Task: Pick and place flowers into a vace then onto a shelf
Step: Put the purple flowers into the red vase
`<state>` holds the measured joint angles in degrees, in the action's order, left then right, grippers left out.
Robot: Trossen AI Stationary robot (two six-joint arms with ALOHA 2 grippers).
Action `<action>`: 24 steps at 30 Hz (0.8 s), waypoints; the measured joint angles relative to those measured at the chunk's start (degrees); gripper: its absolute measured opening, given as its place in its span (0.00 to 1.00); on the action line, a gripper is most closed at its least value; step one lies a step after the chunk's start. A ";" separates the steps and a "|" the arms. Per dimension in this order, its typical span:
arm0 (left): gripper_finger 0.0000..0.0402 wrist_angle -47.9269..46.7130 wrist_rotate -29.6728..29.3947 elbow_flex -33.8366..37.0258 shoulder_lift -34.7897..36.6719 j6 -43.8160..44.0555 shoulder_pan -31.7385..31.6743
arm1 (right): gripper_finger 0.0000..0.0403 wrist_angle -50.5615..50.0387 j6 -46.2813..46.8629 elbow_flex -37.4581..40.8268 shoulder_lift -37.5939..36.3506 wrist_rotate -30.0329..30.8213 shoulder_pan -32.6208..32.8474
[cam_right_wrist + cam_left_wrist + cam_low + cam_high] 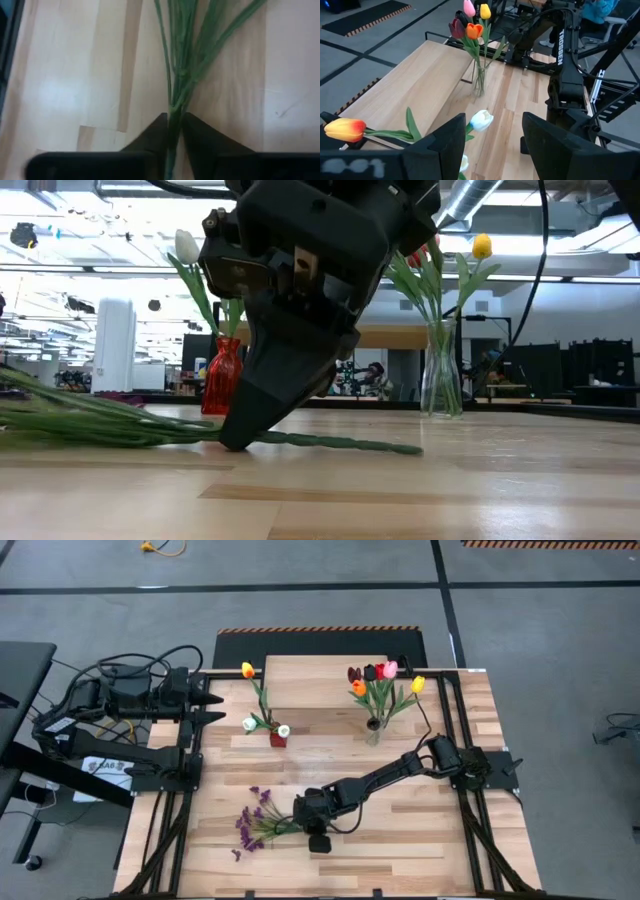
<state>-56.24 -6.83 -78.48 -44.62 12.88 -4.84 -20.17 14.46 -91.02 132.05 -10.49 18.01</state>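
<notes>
My right gripper [172,125] is closed on the green stems of the purple-blossomed artificial sprigs [250,823], lying flat on the near wood-plank table [420,840]. Farther, the clear glass vase [373,730] holds mixed tulips. My left gripper [215,708] waits far left, fingers apart, empty.

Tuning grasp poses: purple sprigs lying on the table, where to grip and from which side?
Grip the bundled green stems, not the blossoms. The purple sprigs lie flat on the table, stems converging toward the right arm, so come straight down from above with fingers straddling the bundle where it narrows. The right end effector sits there now, fingers closing around the stems. The left end effector waits at the left edge.
</notes>
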 joint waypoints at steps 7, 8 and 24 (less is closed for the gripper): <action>0.46 -0.39 -1.81 0.00 0.00 -0.82 0.00 | 0.03 -1.35 -4.17 -0.76 -0.84 5.10 1.04; 0.46 -0.87 -2.69 0.00 0.00 -0.81 0.00 | 0.02 -2.20 -4.91 -1.17 -1.67 5.58 1.23; 0.46 -4.75 -11.07 0.02 0.95 -2.77 -0.01 | 0.01 15.31 -28.45 -5.09 -19.05 31.91 9.62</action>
<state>-60.99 -17.90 -78.46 -43.67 10.11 -4.85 -4.86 -13.98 -96.12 113.00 21.42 27.63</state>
